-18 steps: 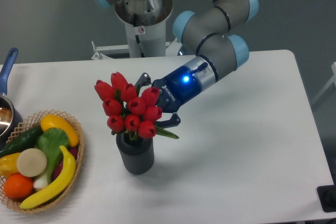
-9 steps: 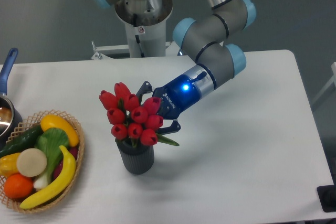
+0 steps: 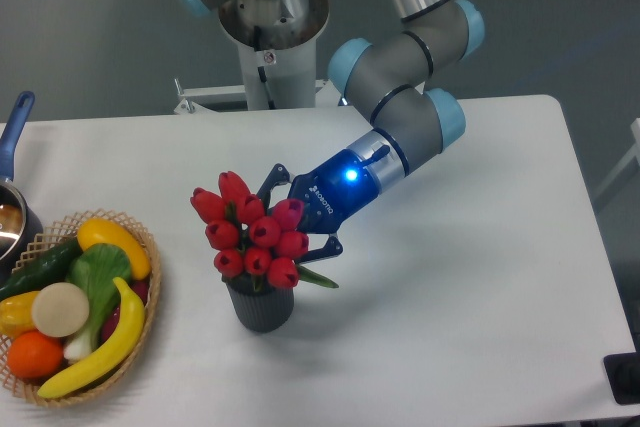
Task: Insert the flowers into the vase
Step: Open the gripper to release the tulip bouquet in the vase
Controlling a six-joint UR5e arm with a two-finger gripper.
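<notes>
The flowers (image 3: 255, 230), a tight bunch of red tulips with green leaves, stand with their stems down inside the vase (image 3: 262, 306), a small dark grey ribbed cylinder that sits on the white table (image 3: 470, 277) toward the front edge, left of the middle. The blooms lean a little to the left above the vase mouth, and one green leaf sticks out to the right just over the rim. The gripper (image 3: 292, 215) reaches in from the right, held nearly level, its dark fingers (image 3: 275, 180) splayed on either side of the bunch right behind the blossoms; the flower heads hide the fingertips, so I cannot tell whether they clasp the stems or have let go. A blue light glows on the gripper body (it sits just behind the printed lettering). The arm (image 3: 410, 117) rises from there toward the back edge of the table, where its base column (image 3: 268, 57) stands. At the front left corner a wicker basket (image 3: 140, 332) holds toy produce: a yellow banana (image 3: 105, 347), an orange (image 3: 33, 352), a green cucumber (image 3: 40, 267) and other pieces. Behind the basket, at the left edge, part of a pot (image 3: 10, 217) with a blue handle shows.
</notes>
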